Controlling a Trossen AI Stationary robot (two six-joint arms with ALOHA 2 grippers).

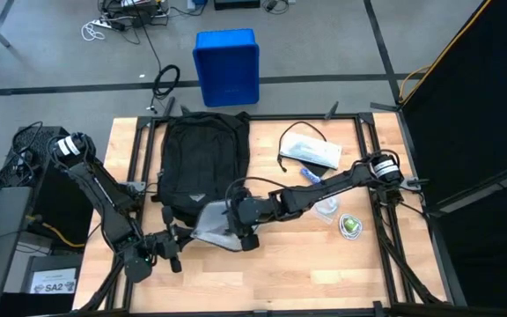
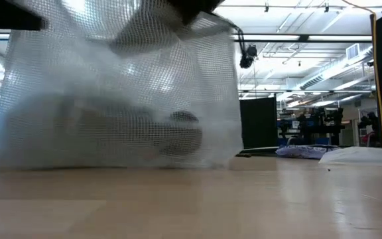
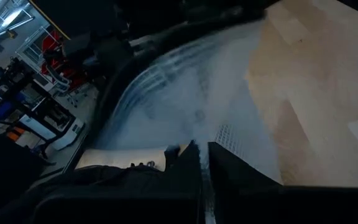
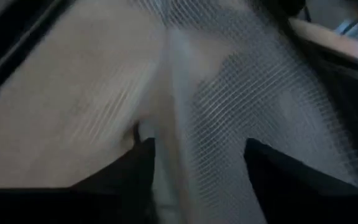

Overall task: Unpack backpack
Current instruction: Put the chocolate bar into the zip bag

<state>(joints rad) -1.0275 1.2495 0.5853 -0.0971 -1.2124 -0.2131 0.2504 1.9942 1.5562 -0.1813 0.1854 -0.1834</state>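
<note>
Straddling mesh pouch [image 4: 229, 112], right pincer [image 4: 194, 168] apart.

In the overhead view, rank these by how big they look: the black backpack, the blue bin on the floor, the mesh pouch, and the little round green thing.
1. backpack
2. blue bin
3. mesh pouch, partly hidden by the arms
4. round green item

The bin stands on the floor, farther from the camera, so it may really be bigger.
</note>
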